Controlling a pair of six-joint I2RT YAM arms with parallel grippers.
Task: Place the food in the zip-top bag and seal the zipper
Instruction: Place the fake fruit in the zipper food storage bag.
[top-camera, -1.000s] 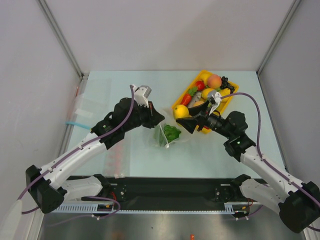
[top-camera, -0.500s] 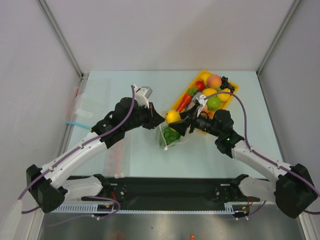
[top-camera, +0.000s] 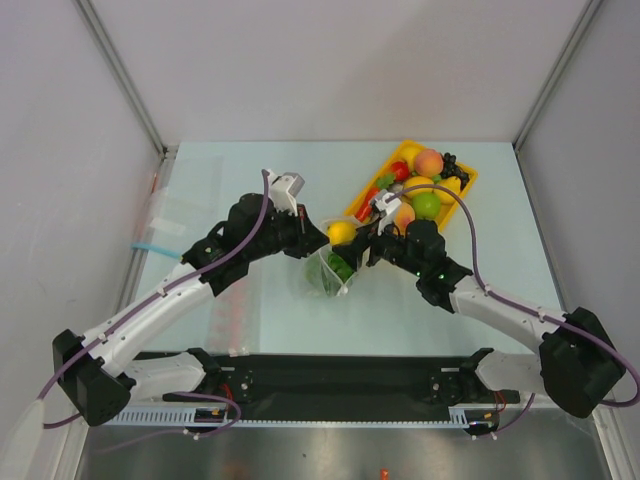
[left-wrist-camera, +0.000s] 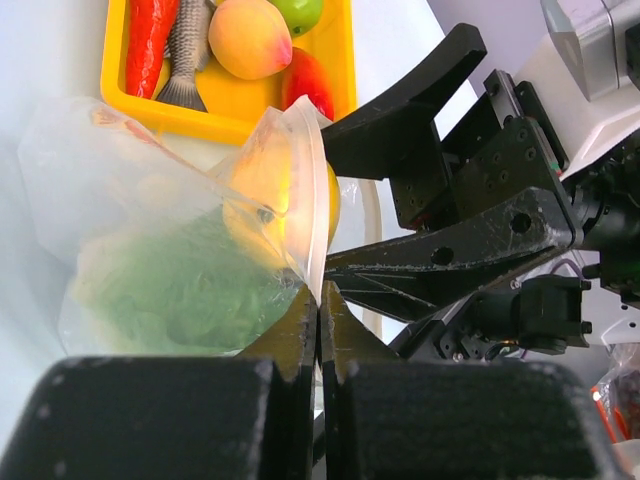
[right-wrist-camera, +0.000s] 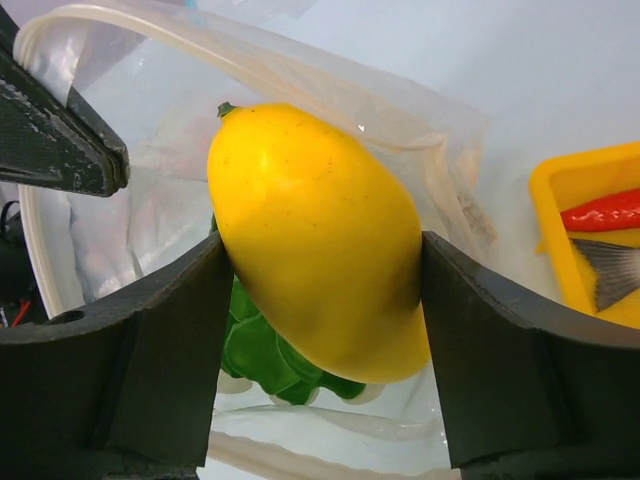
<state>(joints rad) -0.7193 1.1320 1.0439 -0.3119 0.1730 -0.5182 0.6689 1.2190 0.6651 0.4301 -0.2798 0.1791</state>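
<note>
My right gripper (top-camera: 352, 240) is shut on a yellow lemon-like fruit (right-wrist-camera: 318, 240), holding it just above the open mouth of the clear zip-top bag (top-camera: 328, 272). The fruit also shows in the top view (top-camera: 343, 233). Green-white lettuce (right-wrist-camera: 265, 355) lies inside the bag, also seen through its wall in the left wrist view (left-wrist-camera: 180, 290). My left gripper (left-wrist-camera: 320, 300) is shut on the bag's pale zipper strip (left-wrist-camera: 315, 190), holding the mouth up and open. More toy food, including a peach (top-camera: 429, 161) and a green apple (top-camera: 427, 205), lies in the yellow tray (top-camera: 372, 189).
The yellow tray stands at the back right, right behind the bag. A flat clear bag with a blue strip (top-camera: 152, 245) and a clear bag with red bits (top-camera: 232, 312) lie at the left. The two arms are close together over the bag.
My right gripper has carried the yellow fruit leftward from beside the tray to the bag's mouth. My left gripper has kept hold of the bag's rim.
</note>
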